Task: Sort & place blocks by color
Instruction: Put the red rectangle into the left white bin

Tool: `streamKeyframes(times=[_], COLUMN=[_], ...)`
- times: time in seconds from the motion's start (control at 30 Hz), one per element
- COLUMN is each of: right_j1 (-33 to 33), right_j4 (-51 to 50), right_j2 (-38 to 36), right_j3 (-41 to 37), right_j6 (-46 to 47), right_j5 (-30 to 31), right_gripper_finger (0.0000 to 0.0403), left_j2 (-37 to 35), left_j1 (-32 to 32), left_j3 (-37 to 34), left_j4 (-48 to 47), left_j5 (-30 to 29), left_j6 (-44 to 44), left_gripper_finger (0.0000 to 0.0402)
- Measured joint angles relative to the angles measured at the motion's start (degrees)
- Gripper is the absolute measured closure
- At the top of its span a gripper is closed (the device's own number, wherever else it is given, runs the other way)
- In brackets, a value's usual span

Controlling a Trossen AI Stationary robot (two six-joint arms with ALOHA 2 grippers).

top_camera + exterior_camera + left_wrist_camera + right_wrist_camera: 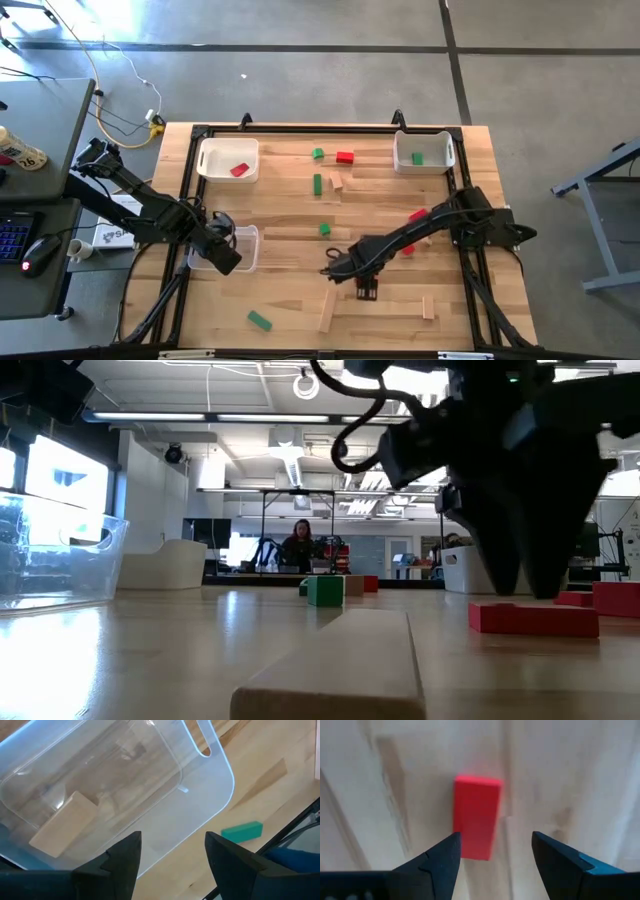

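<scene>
My right gripper (338,266) is open and points down over a red bar (476,817). In the low view its fingers (500,560) end just above that bar (535,618), which lies flat on the table. The arm hides the bar in the high view. My left gripper (226,256) is open above the clear bin (243,240), where a plain wood block (62,825) lies on the bottom. Other blocks lie scattered: a green cube (325,229), a green bar (317,184), a red block (345,157), a wood bar (328,310) and a green bar (260,320).
A white bin (228,160) at the far left holds a red block (239,170). A white bin (423,152) at the far right holds a green block (417,158). More red blocks (418,215) lie by the right arm. A black frame (185,190) edges the table.
</scene>
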Motion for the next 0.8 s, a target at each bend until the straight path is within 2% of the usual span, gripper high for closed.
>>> streamKeyframes(times=[0.2, 0.5, 0.6, 0.77, 0.8], right_j1=[1.64, 2.19, 2.15, 1.76, 1.56], right_j4=[5.16, 7.72, 8.06, 8.17, 8.16], right_j2=[0.00, -0.42, -0.37, -0.31, -0.30], right_j3=[-3.97, -6.70, -6.80, -6.85, -6.85], right_j6=[2.68, 4.67, 4.70, 4.65, 4.55], right_j5=[-2.73, 0.72, 1.10, 1.15, 0.82], right_gripper_finger=[0.0174, 0.0181, 0.0212, 0.0299, 0.0302], left_j2=[0.00, 0.00, 0.00, 0.00, 0.00], left_j1=[0.00, 0.00, 0.00, 0.00, 0.00], left_j3=[0.00, 0.02, 0.02, 0.02, 0.02], left_j4=[0.01, 0.03, 0.14, 0.39, 0.41], left_j5=[-1.01, -2.60, -2.60, -2.61, -2.61], left_j6=[-0.02, -0.02, -0.02, -0.95, -1.65], left_gripper_finger=[0.0197, 0.0197, 0.0197, 0.0197, 0.0197])
